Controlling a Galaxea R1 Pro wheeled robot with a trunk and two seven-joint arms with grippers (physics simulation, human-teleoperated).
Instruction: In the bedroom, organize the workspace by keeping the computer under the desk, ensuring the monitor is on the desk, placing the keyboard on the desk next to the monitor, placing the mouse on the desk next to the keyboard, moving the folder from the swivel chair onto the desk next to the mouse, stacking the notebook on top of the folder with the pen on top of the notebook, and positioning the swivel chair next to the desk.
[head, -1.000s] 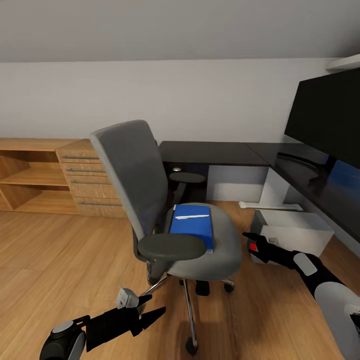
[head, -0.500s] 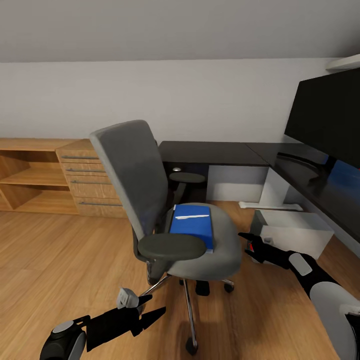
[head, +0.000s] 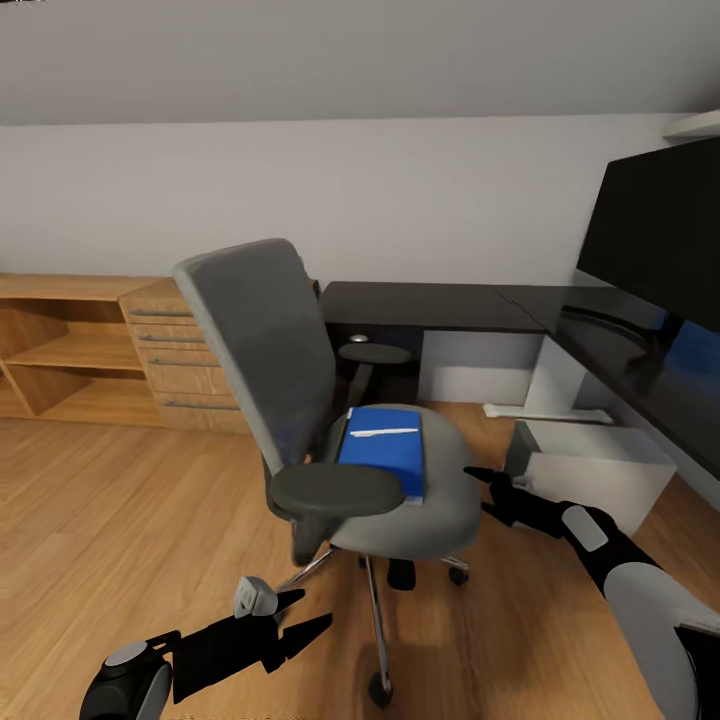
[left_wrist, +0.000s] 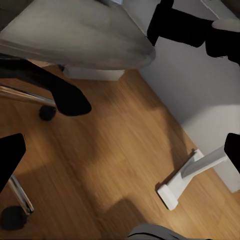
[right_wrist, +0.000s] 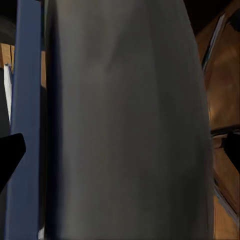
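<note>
The grey swivel chair (head: 270, 350) stands mid-floor, away from the black-topped desk (head: 430, 305). The blue folder (head: 382, 462) lies flat on its seat with a white strip on top. My right gripper (head: 482, 490) is open at the seat's right rim, level with the cushion. Its wrist view looks along the seat cushion (right_wrist: 125, 120) to the folder's blue edge (right_wrist: 27, 125). My left gripper (head: 298, 617) hangs open low over the floor, in front of the chair's base. The black monitor (head: 660, 240) stands on the desk at right. The light grey computer (head: 600, 465) sits on the floor under the desk.
A low light-wood cabinet (head: 70, 350) with drawers (head: 185, 370) lines the back wall at left. The desk's white leg foot (head: 545, 412) lies behind the computer. The chair's star base and castors (head: 380, 690) spread close to my left gripper. Open plank floor (head: 100, 540) lies at left.
My right gripper has moved left, from in front of the computer to the seat's right rim. The view has shifted slightly. My left gripper has stayed still.
</note>
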